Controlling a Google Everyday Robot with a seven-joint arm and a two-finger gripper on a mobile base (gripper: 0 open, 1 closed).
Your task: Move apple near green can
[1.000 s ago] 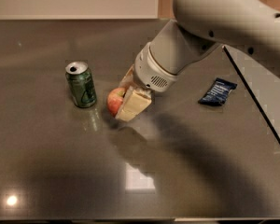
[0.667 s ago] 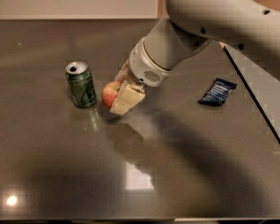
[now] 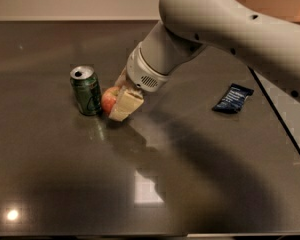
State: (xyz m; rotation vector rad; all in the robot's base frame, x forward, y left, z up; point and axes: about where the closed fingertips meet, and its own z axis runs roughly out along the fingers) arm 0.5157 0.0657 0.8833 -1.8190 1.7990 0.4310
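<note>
The green can (image 3: 86,90) stands upright on the dark table at the left, silver top up. The red apple (image 3: 109,100) sits just right of the can, almost touching it. My gripper (image 3: 121,100) comes down from the upper right on the white arm; its cream fingers (image 3: 126,104) sit on either side of the apple and are shut on it. The near finger and the wrist hide much of the apple.
A dark blue snack wrapper (image 3: 232,98) lies on the table at the right. The table's right edge (image 3: 282,126) runs diagonally past it. A wall rises behind the table's far edge. The arm's shadow falls across the table's middle.
My gripper has carried the apple to the left, from a gap away to right beside the green can. The can and the wrapper have not moved.
</note>
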